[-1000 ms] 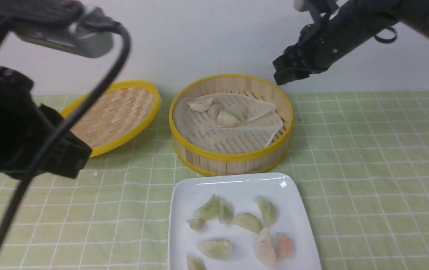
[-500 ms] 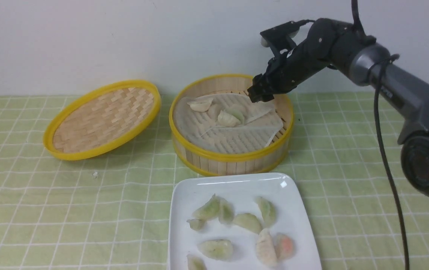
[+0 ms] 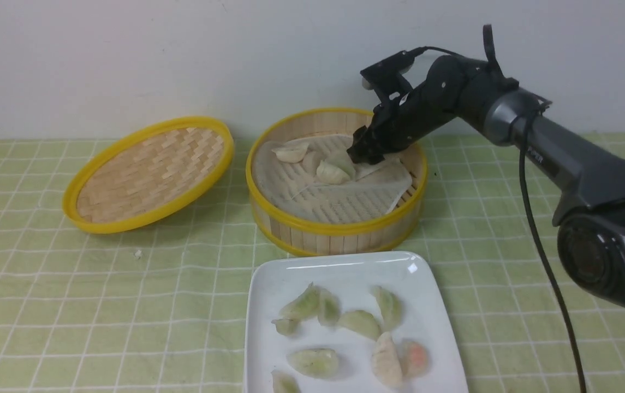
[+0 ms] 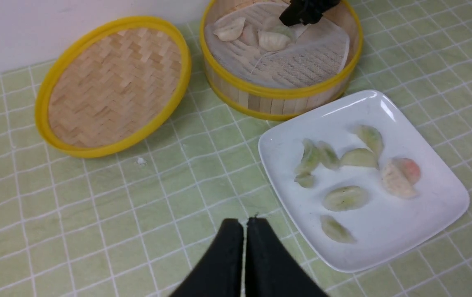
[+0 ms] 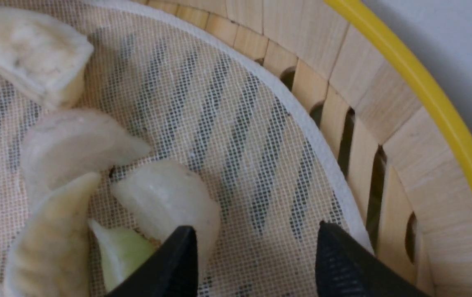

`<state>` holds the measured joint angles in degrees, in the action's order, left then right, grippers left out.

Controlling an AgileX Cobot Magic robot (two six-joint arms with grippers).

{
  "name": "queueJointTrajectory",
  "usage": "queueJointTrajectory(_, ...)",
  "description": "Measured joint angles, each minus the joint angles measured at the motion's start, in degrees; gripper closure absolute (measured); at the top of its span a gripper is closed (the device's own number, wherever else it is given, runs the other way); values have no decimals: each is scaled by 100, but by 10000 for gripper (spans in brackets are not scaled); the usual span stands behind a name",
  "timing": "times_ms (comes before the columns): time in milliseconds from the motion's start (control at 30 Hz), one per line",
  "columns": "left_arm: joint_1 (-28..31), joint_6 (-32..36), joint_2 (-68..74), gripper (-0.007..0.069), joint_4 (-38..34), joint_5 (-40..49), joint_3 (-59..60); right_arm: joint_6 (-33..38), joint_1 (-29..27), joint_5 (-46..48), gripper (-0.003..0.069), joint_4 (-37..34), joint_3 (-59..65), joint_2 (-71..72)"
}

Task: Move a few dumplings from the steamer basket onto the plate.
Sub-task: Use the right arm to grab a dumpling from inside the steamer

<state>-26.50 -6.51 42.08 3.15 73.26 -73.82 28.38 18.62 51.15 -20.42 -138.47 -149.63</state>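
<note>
The steamer basket (image 3: 339, 232) stands at the table's back middle, lined with whitish cloth (image 5: 236, 136). Several pale dumplings (image 3: 333, 172) lie in its far left part. My right gripper (image 3: 363, 155) is open and low inside the basket, just right of that cluster; in the right wrist view its jaws stand apart (image 5: 256, 241) over bare cloth, one fingertip (image 5: 180, 251) against a whitish dumpling (image 5: 165, 202). The white plate (image 3: 345, 270) in front of the basket holds several dumplings (image 3: 361, 323). My left gripper (image 4: 244, 222) is shut and empty, above the cloth left of the plate (image 4: 384, 231).
The shallow woven lid (image 3: 151, 172) with a yellow rim lies tilted left of the basket. A green checked tablecloth (image 3: 536, 229) covers the table. A small white crumb (image 3: 138, 253) lies in front of the lid. A pale wall stands behind.
My left arm has left the front view. My right gripper has come down and leftward from above the basket's far right rim into the basket, beside the dumplings.
</note>
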Motion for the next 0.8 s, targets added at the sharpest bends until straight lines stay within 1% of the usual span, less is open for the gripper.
queueJointTrajectory(467, 0, 0, 29, 631, 302, 0, 0, 1, 133, -441, 294, -79, 0, 0)
queueJointTrajectory(800, 0, 0, 208, 631, 393, 0, 0, 18, 144, -445, 294, -73, 0, 0)
